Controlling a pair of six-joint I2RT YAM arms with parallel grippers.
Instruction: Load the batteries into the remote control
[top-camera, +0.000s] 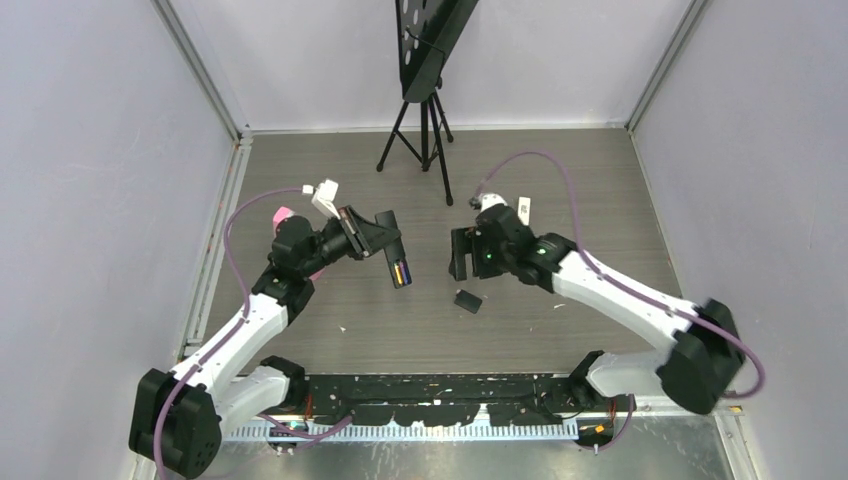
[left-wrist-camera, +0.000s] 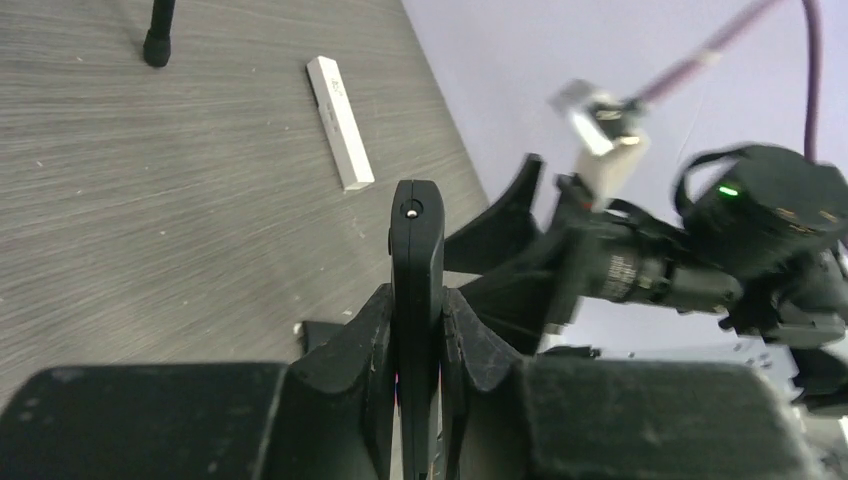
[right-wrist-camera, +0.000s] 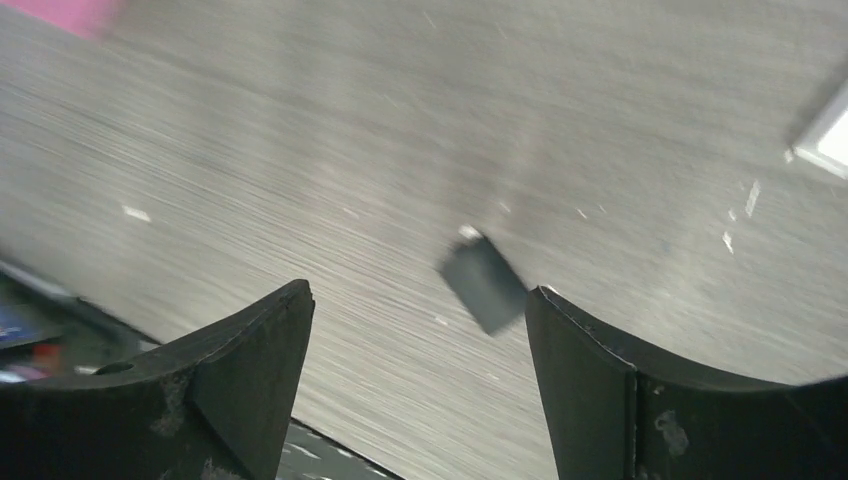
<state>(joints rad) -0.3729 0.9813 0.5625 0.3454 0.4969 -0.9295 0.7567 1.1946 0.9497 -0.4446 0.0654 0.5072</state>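
Observation:
My left gripper is shut on a black remote control and holds it above the table. Batteries, showing orange-yellow and purple, sit in the remote's open lower end. In the left wrist view the remote stands edge-on, pinched between the two fingers of that gripper. My right gripper hovers just right of the remote, open and holding nothing. Its wrist view is blurred, with the gripper spread wide over the table. A small black cover lies on the table near its right finger.
The black cover lies between the two arms. A white remote lies on the table by the right arm. A pink object sits under the left arm. A tripod stands at the back.

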